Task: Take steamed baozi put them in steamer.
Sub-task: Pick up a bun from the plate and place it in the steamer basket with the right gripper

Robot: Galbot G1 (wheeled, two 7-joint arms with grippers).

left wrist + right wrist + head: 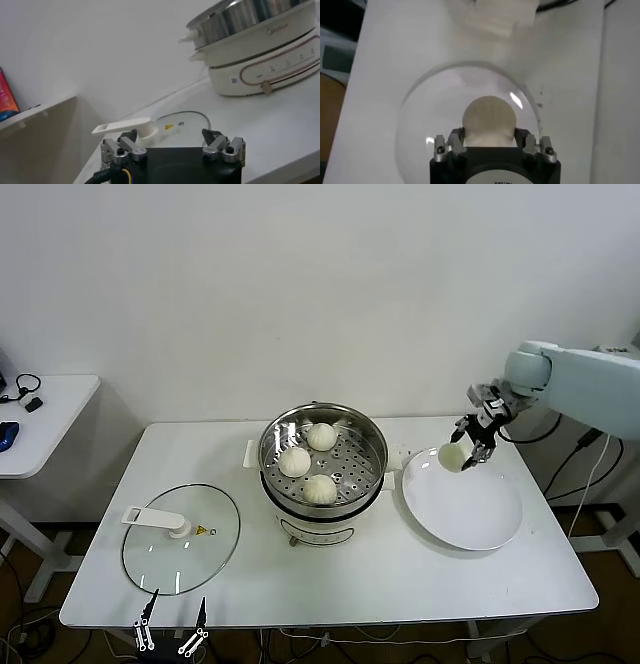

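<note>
Three cream-white steamed baozi (pixel 321 436) (pixel 294 461) (pixel 320 488) lie in the shiny steamer (pixel 372 446) on its white pot base at the table's middle. Another baozi (pixel 451 457) (pixel 489 119) hangs above the far left rim of the white plate (pixel 480 519), pinched between the fingers of my right gripper (pixel 468 449) (pixel 489 136), which is shut on it. Below the table's front edge on the left, my left gripper (pixel 172 624) (pixel 171 139) is parked, open and empty.
A round glass lid (pixel 185 546) (pixel 182 120) with a white handle (pixel 155 519) lies flat on the left of the table. The steamer's white base (pixel 265 65) shows in the left wrist view. A side table (pixel 40 419) stands to the far left.
</note>
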